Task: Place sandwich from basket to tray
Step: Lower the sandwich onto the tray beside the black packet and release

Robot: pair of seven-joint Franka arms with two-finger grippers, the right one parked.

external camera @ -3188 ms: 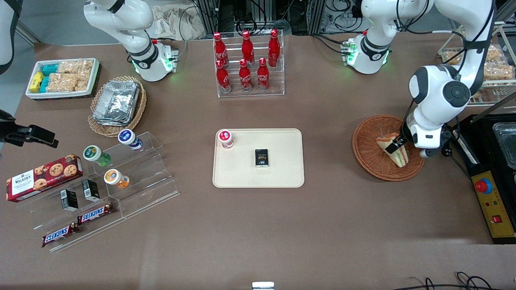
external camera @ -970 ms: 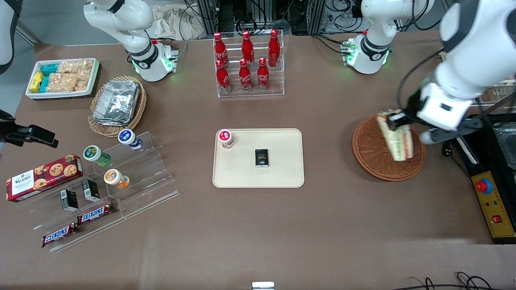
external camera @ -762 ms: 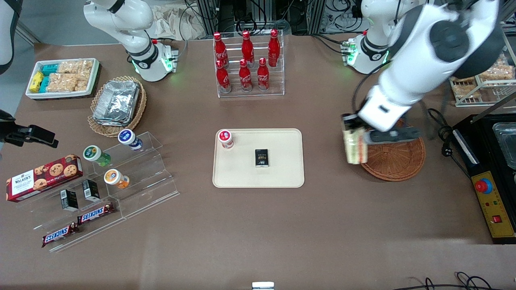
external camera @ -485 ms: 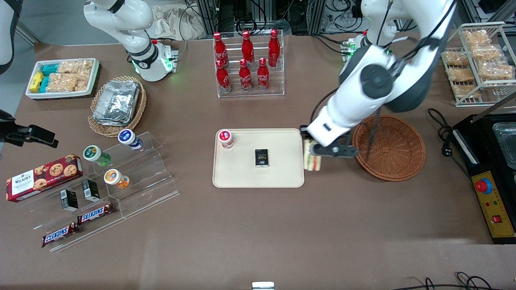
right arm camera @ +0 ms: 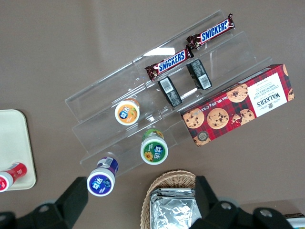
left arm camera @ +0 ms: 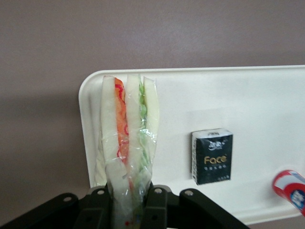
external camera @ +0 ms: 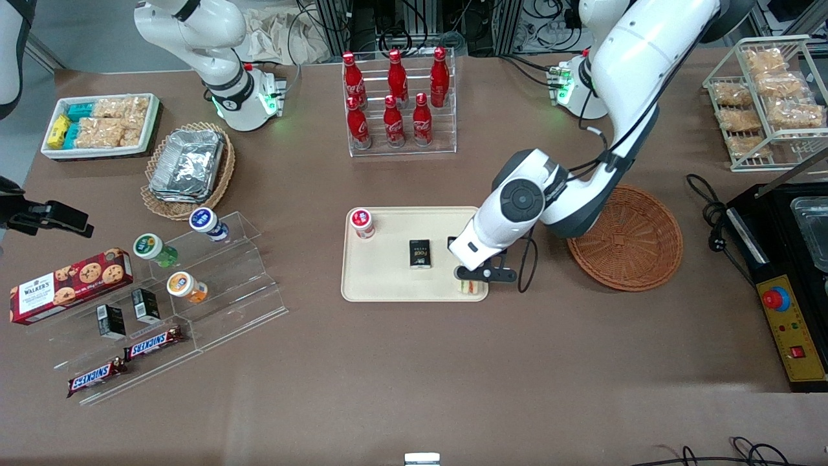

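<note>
Pincer (left arm camera: 128,198) clamped on the sandwich (left arm camera: 126,152), gripping the narrow end of the wedge so the bread and filling layers stand on edge. Hangs low over the tray (external camera: 388,285), at the corner nearest the front camera and toward the working arm's end. Seems barely clear of the tray floor, though contact cannot be told for sure.

Moved a long way in a short time: a few seconds back sat down in the basket (external camera: 637,249) with the sandwich gripped there, then lifted, swung across the bare tabletop (external camera: 414,362), and half a second ago hovered just past the tray's rim. Now sits inside the rim, with the basket left empty and well apart.

Shares the tray with a small black box (external camera: 420,254) near the middle and a red-capped cup (external camera: 362,222) at the corner farther from the front camera; both lie apart from the sandwich, so room enough for the drop.

Means the carry is essentially done. Remaining, by judgement: lower the last bit, release, pull away. Likely to topple onto a flat face once freed, being stood on edge.
</note>
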